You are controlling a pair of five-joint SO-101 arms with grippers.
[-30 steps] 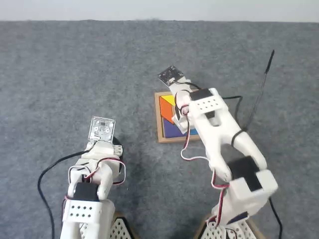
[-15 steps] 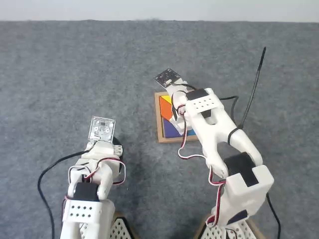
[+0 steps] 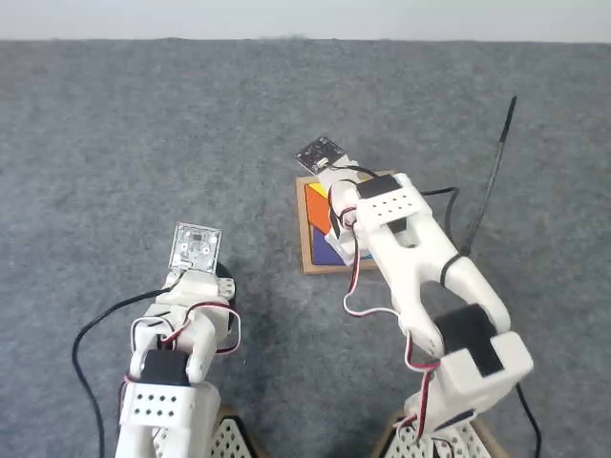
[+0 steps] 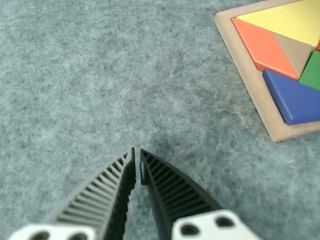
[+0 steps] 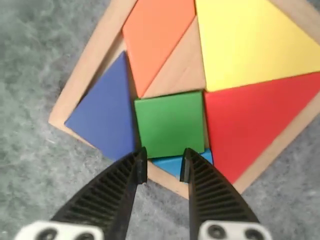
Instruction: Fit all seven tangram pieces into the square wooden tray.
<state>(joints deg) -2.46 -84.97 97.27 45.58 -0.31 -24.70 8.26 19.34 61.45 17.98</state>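
The square wooden tray lies mid-table under my right arm. In the right wrist view the tray holds a yellow triangle, a red triangle, an orange parallelogram, a tan triangle, a dark blue triangle and a green square. A light blue piece shows as a strip between the green square and the rim. My right gripper hangs open over that strip. My left gripper is shut on nothing above bare carpet, well short of the tray.
Grey carpet covers the whole table. A thin black rod and cables stand to the right of the tray. The left arm sits near the front left.
My right arm's wrist has shifted slightly to the left over the tray. The left arm has kept still.
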